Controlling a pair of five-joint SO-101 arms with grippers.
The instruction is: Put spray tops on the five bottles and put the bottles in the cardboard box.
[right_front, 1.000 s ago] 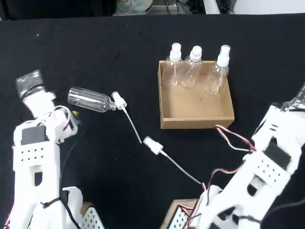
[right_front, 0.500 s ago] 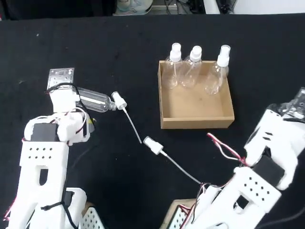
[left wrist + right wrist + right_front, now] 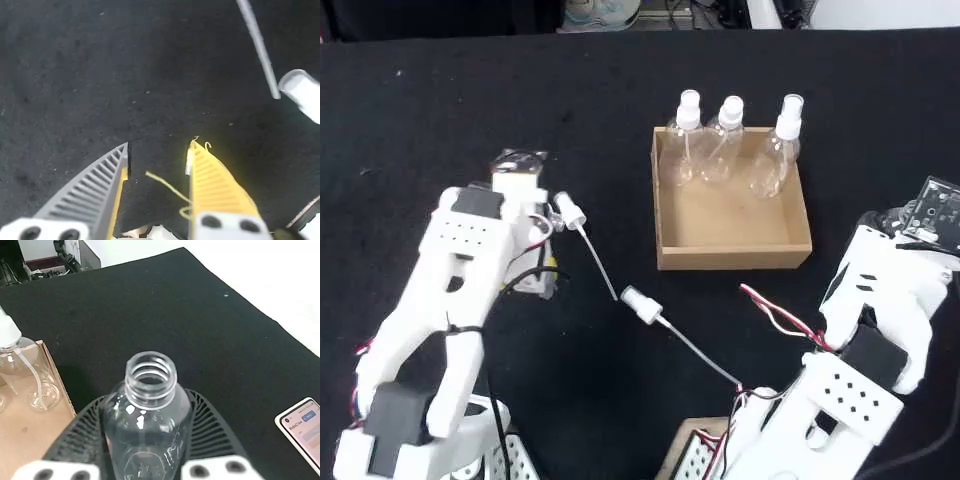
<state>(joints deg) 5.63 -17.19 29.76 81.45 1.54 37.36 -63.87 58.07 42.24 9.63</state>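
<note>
The table (image 3: 440, 90) is being viewed from overhead and closely from each wrist; the cardboard box (image 3: 730, 225) beside the right gripper (image 3: 150, 402) is being shared

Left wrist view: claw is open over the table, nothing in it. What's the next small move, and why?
Probably shift the left claw over to the spray top and close on it. The claw stands open above bare table, the top lies loose close by, and the right claw holds a bottle whose threaded neck has no top on it.

Left arm (image 3: 460, 270) swung in from the left, now covering the lying bottle
</note>
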